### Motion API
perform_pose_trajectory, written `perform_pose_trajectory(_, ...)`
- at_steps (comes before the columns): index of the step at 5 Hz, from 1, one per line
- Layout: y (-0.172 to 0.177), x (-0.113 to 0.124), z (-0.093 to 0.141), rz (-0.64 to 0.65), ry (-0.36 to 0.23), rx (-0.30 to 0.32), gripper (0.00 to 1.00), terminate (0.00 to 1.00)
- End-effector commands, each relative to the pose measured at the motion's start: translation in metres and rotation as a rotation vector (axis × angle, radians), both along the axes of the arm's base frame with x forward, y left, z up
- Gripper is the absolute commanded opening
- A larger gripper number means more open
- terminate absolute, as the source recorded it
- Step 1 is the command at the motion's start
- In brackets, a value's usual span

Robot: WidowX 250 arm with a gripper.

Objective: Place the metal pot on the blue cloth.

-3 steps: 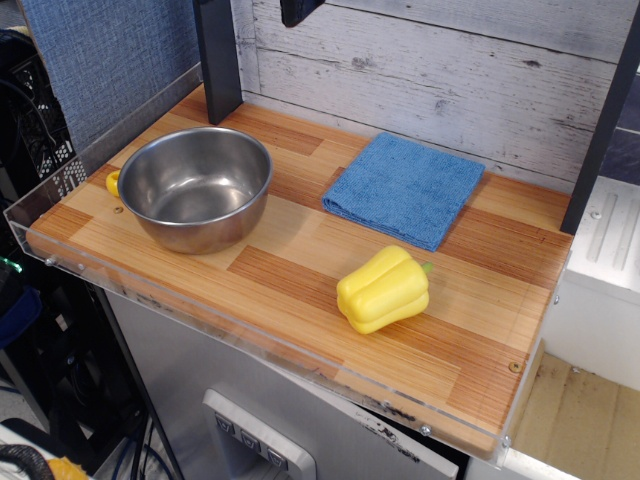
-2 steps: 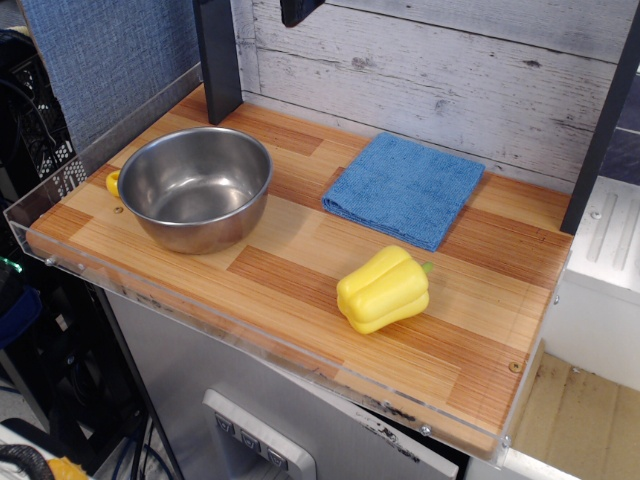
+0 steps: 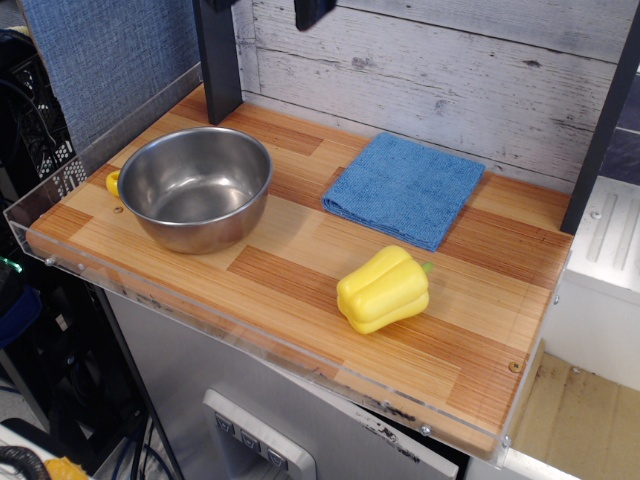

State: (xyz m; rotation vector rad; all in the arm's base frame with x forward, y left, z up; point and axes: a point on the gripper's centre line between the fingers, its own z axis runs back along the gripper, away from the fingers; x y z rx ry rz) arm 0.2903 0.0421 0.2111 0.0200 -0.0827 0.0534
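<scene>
Shifting right at top edge: gripper; metal pot, blue cloth unmoved.

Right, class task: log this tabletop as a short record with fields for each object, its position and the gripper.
metal pot: upright, empty, left end of the table
blue cloth: folded flat near the back wall, nothing on it
yellow pepper: on its side, in front of the cloth
small yellow item: mostly hidden behind the pot
gripper: only a dark tip at the top edge; open

The metal pot sits at left, the cloth upper centre, the pepper below the cloth.
</scene>
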Motion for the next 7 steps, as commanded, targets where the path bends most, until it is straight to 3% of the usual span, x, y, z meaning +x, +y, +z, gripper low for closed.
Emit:
perform_pose_trajectory(1, 0.062, 0.043, -0.012, 0.059, -0.027, 0.061, 1.00, 0.00)
perform_pose_trajectory(2, 0.071, 0.037, -0.041, 0.033, 0.011, 0.118, 1.00, 0.00)
perform_pose_trajectory(4, 0.063, 0.011, -0.073, -0.001, 0.042, 0.083, 1.00, 0.00)
perform_pose_trajectory(5, 0.061, 0.002, -0.093, -0.015, 0.071, 0.022, 1.00, 0.00)
perform_pose_trajectory(7, 0.050, 0.000, -0.123, -0.045, 0.101, -0.011, 1.00, 0.00)
